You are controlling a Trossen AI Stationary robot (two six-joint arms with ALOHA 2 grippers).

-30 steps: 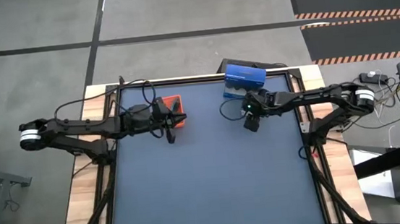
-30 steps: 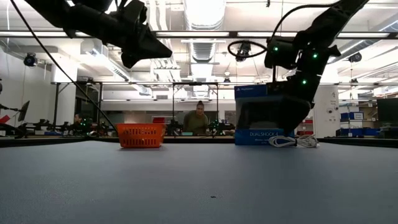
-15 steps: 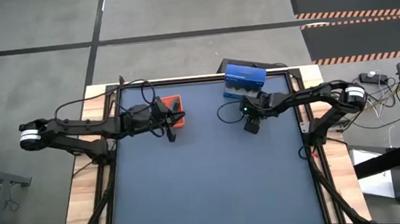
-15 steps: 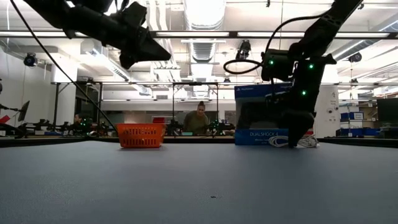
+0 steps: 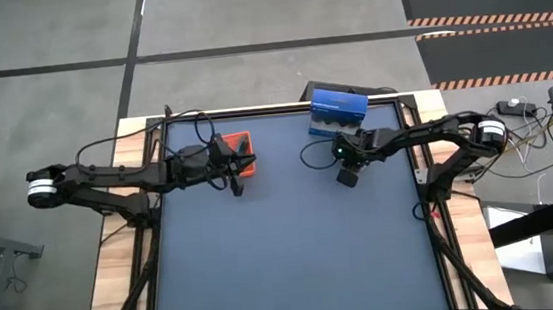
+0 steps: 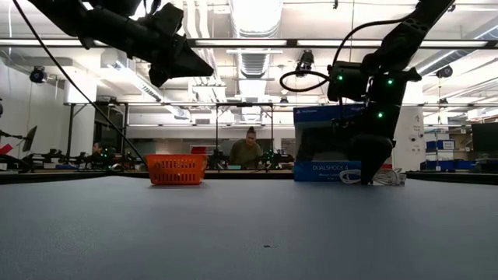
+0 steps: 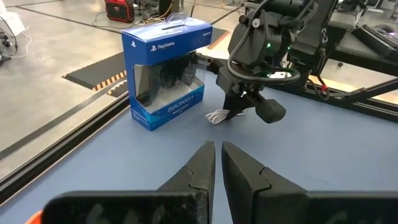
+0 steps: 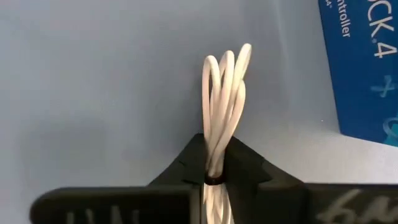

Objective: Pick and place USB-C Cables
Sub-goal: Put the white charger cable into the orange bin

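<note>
A white USB-C cable (image 8: 224, 93), folded into a short bundle of loops, lies on the blue table mat in front of the blue box (image 5: 338, 109). My right gripper (image 5: 347, 176) points down at it and is shut on it. My left gripper (image 5: 233, 171) hangs shut and holds nothing, well above the table beside the orange basket (image 5: 240, 146) at the far left. In the low view the cable (image 6: 385, 177) shows at the foot of my right gripper (image 6: 366, 173). My right gripper pinches the white cable's bundled strands (image 8: 216, 163) between its two fingers, from above, pointing down. One finger stands on each long side of the bundle. The looped end (image 8: 227, 62) sticks out beyond the fingers. The cable still lies on the mat.
The blue box (image 7: 165, 74) stands upright close behind the cable, at the table's far edge. The orange basket (image 6: 177, 169) stands at the far left. The mat's middle and near part (image 5: 296, 264) hold nothing. A person (image 6: 250, 148) sits in the room beyond.
My right gripper has come down onto the white cable in front of the blue box and has shut on it. The cable stays on the mat.
</note>
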